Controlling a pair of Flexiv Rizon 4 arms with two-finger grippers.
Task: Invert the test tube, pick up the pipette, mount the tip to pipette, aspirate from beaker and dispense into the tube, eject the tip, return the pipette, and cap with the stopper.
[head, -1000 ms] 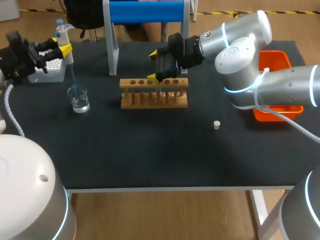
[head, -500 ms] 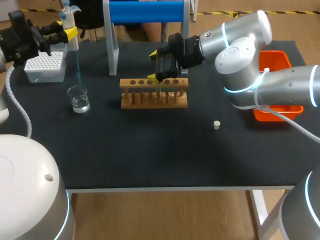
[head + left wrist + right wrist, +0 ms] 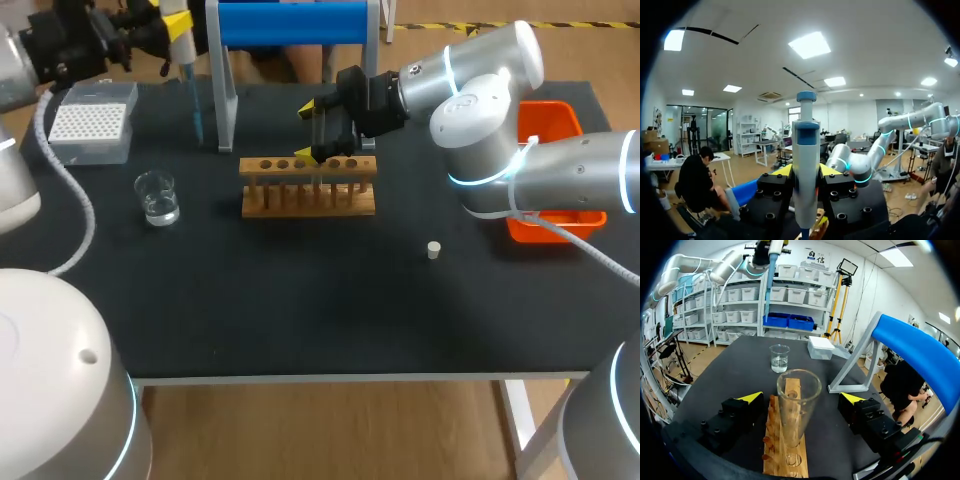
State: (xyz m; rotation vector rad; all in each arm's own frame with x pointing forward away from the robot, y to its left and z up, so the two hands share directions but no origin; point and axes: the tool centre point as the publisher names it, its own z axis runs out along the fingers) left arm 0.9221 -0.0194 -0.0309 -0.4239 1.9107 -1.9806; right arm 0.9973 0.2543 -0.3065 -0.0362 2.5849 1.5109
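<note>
The left hand [image 3: 172, 20], partly cut off at the far edge, clamped the pipette [image 3: 186, 45] high above the dark worktop [image 3: 300, 290]. The right hand [image 3: 322, 130] stood spread around the test tube [image 3: 798, 405], which was upright in the rack [image 3: 308, 188]. A stopper [image 3: 433, 250] lay alone, well apart from the beaker [image 3: 157, 197].

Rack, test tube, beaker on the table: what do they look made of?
Light-brown rack with a row of holes: matte, likely bare wood; dowel legs, brown tone.
Clear cylindrical test tube: transparent with a glossy rim; glass or clear plastic, cannot tell.
Small clear beaker: transparent, liquid visible inside; probably glass.
</note>
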